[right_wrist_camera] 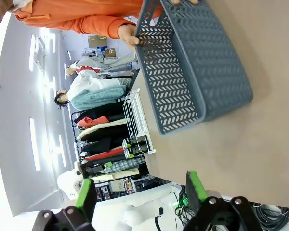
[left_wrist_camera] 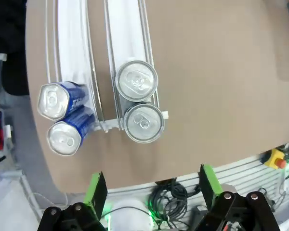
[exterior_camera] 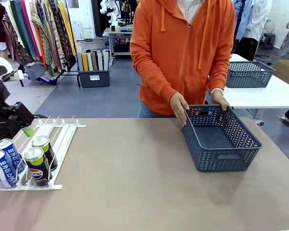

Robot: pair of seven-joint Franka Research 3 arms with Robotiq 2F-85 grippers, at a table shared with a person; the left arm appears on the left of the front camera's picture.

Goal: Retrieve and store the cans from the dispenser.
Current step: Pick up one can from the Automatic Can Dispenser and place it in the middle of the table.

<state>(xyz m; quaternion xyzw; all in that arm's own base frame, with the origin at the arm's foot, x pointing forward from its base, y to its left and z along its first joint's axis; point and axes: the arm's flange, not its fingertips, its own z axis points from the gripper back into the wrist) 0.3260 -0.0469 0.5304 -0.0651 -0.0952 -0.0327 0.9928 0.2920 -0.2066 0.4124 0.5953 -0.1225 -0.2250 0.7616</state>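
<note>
The left gripper (left_wrist_camera: 151, 191) hangs over the stopper end of the dispenser (left_wrist_camera: 126, 33), jaws spread wide and empty. The four cans (left_wrist_camera: 136, 80) stand just beyond its fingertips, two per lane. The right gripper (right_wrist_camera: 140, 192), likewise spread and empty, faces the mesh basket (right_wrist_camera: 192, 72) held by the person's hands (exterior_camera: 179, 107).

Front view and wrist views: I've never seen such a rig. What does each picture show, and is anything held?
The front view looks across a brown table at a person in an orange hoodie, whose hands grip a dark grey mesh plastic basket. The other two come from cameras on the robot arms' wrists. The left gripper, black with green pads, hangs open near a flat white railed dispenser holding four slim drink cans, two blue, two black. The right gripper is open too, holding nothing.
</note>
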